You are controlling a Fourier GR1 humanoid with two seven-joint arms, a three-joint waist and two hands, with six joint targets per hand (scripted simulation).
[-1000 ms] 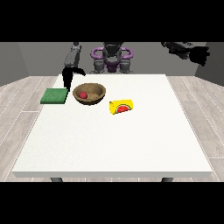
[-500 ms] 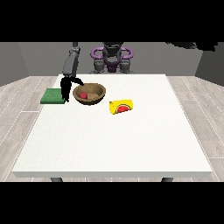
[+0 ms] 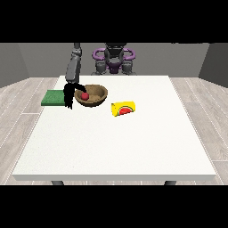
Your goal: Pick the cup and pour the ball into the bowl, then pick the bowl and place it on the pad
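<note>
A brown bowl [image 3: 94,96] stands on the white table [image 3: 116,147] at the back left, with a red ball [image 3: 84,95] inside it near its left wall. The hand at the view's left [image 3: 69,93] hangs at the bowl's left rim. Its fingers point straight down outside the bowl, and its thumb arches over the rim towards the ball. It is open. A yellow cup [image 3: 123,108] with a red mark lies on its side to the right of the bowl. The green pad [image 3: 54,97] lies flat just left of the hand. The other hand does not show.
The robot's torso [image 3: 114,60] stands behind the table's far edge. The grey arm [image 3: 73,67] slopes down from the shoulder to the hand beside the bowl. A wooden floor surrounds the table.
The hand at the view's left has come down from above the pad to the bowl's left rim. The hand at the view's right has risen out of the picture.
</note>
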